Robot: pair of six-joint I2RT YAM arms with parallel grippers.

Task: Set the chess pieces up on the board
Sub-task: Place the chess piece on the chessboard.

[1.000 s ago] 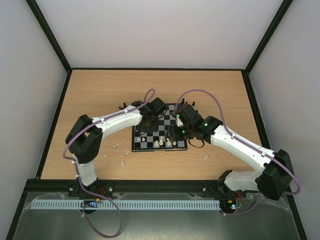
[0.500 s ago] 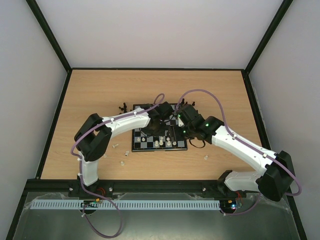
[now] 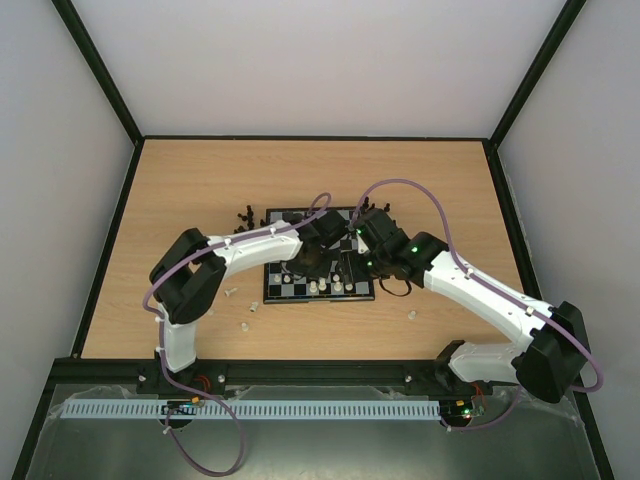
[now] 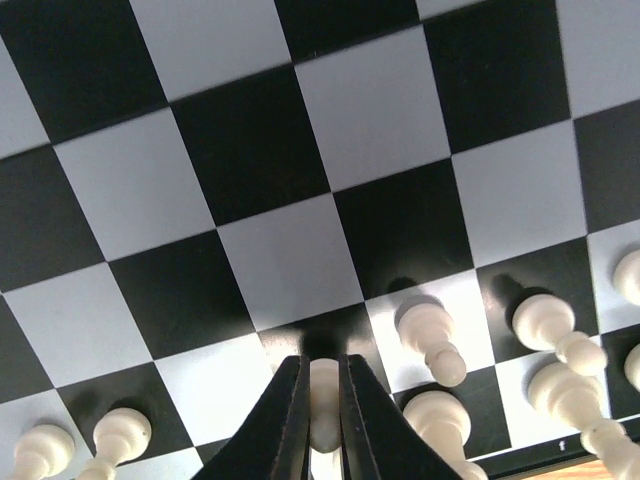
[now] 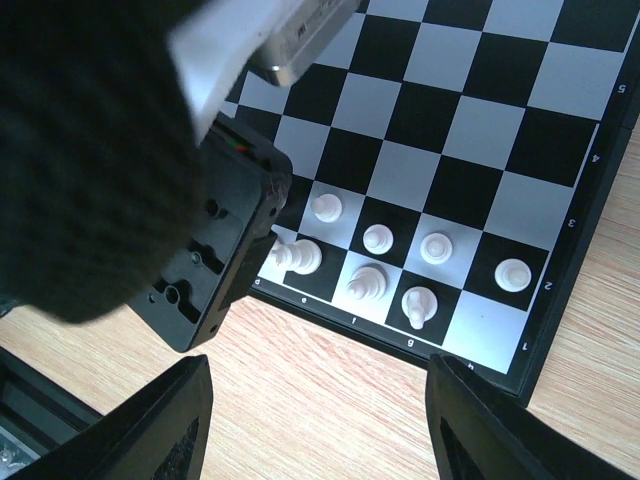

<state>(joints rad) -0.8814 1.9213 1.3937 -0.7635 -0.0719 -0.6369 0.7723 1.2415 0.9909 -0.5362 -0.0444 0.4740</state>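
The board [image 3: 283, 286] lies mid-table and fills the left wrist view [image 4: 290, 260]. Several cream-white pieces [image 3: 327, 287] stand on its near rows; they show in the right wrist view [image 5: 378, 239] and the left wrist view [image 4: 430, 335]. My left gripper [image 4: 322, 385] is shut on a cream-white piece [image 4: 324, 405], low over a dark square in the near rows; in the top view it [image 3: 308, 262] sits over the board's middle. My right gripper [image 5: 320, 420] is open and empty above bare wood by the board's near edge; it is hidden under its wrist in the top view.
Black pieces [image 3: 246, 215] stand off the board's far left corner, with more at its far right [image 3: 376, 208]. Loose white pieces lie on the table left of the board [image 3: 231, 292], [image 3: 243, 325] and one at the right [image 3: 411, 315]. The left arm's body [image 5: 215, 255] crowds the right wrist view.
My left arm has swung right and reached further over the board, toward the near rows. The right arm has barely moved.
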